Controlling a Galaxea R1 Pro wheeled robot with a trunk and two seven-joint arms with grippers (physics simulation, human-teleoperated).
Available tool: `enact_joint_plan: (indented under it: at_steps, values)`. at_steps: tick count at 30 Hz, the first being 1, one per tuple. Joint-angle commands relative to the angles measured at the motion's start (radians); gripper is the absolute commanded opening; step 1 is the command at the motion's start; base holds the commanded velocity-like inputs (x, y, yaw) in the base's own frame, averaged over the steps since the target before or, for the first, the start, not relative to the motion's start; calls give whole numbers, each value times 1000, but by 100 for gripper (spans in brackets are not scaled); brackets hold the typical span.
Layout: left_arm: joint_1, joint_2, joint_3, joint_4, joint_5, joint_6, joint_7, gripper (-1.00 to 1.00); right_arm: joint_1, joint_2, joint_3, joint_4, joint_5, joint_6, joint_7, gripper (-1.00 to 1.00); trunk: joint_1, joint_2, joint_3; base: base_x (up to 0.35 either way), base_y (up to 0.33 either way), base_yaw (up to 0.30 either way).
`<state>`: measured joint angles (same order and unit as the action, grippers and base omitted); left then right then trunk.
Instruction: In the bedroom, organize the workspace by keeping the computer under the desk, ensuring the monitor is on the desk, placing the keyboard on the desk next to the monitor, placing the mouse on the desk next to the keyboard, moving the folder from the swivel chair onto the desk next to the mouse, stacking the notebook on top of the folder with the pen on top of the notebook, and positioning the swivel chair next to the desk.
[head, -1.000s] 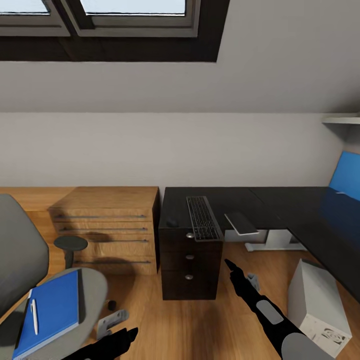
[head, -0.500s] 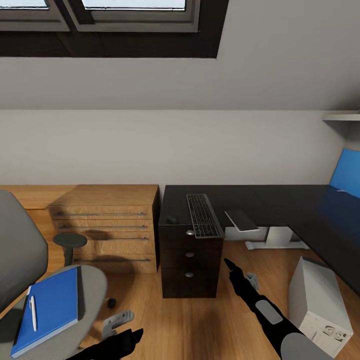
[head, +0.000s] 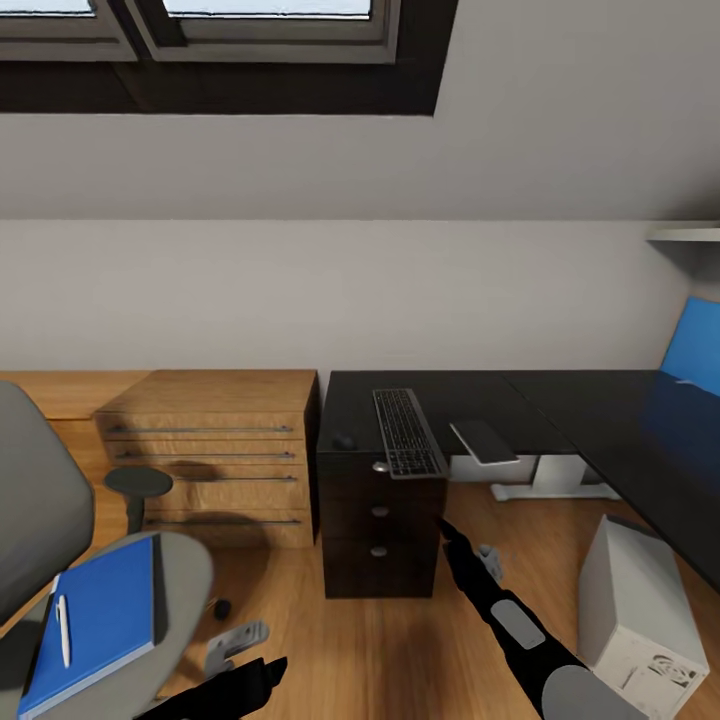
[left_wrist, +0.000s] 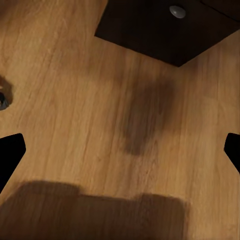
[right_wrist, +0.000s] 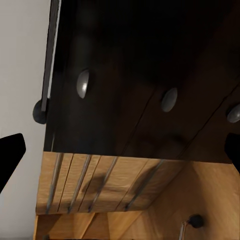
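Observation:
The black desk stands ahead with the grey keyboard and a small dark mouse over its drawer unit. A flat grey-edged slab lies beside the keyboard; I cannot tell what it is. The light grey computer sits on the floor at the right. At the left, the swivel chair carries the blue folder, a white pen on it and the folder's shadow beside it. My right gripper is open before the drawers. My left gripper hangs open over the floor.
A light wooden dresser stands left of the desk against the grey wall. A castor of the chair lies near my left gripper. Silver knobs show close in the right wrist view. A blue back panel rises at the far right.
My right arm has shifted left, closer to the drawer unit. The camera dipped slightly a second ago. The left gripper has barely moved.

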<state>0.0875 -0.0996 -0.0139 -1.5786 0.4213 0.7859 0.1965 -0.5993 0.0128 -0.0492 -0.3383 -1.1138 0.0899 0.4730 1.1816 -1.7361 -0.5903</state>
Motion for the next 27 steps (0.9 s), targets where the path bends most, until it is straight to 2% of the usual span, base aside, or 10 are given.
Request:
enact_joint_plan:
  at_steps: [1,4,13,27]
  values:
    - [0,0,-1,-1,11,3,9,100,-1,5,-5,0,-9,0,1,100,0,0,-1,217,0,0]
    - [0,0,-8,-1,11,3,9,100,-1,18,-5,1,-11,-20,-5,100,0,0,-1,267,0,0]
    - [0,0,-18,2,11,3,9,100,-1,25,-5,0,-13,-29,-5,100,0,0,-1,232,0,0]
    - [0,2,-48,9,10,3,12,100,-1,29,-5,-1,-14,-30,-2,100,0,0,-1,44,0,0]
